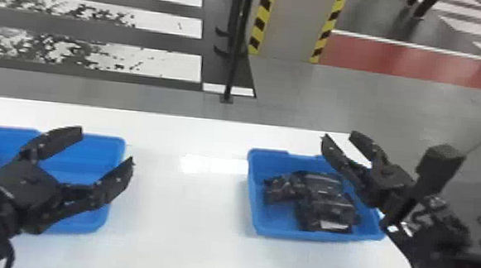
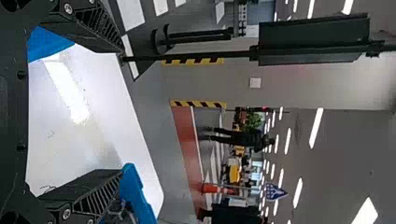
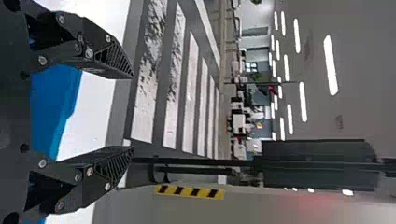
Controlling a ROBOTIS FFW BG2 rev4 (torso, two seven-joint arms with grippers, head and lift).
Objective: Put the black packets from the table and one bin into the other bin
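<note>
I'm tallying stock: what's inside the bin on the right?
The blue bin holds a heap of black packets, one showing a white patch. Anything beneath the heap is covered.

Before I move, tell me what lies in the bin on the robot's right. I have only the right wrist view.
Observer: In the head view, a pile of black packets lies in the right bin.
Operator: Give me the left gripper's position.
Observer: The left gripper hangs over the left bin, fingers spread, with nothing between them.
Operator: Now place my right gripper against those packets.
Observer: In the head view, the fingertips of the right gripper hang high above the bin, so the packets lie lower down.
</note>
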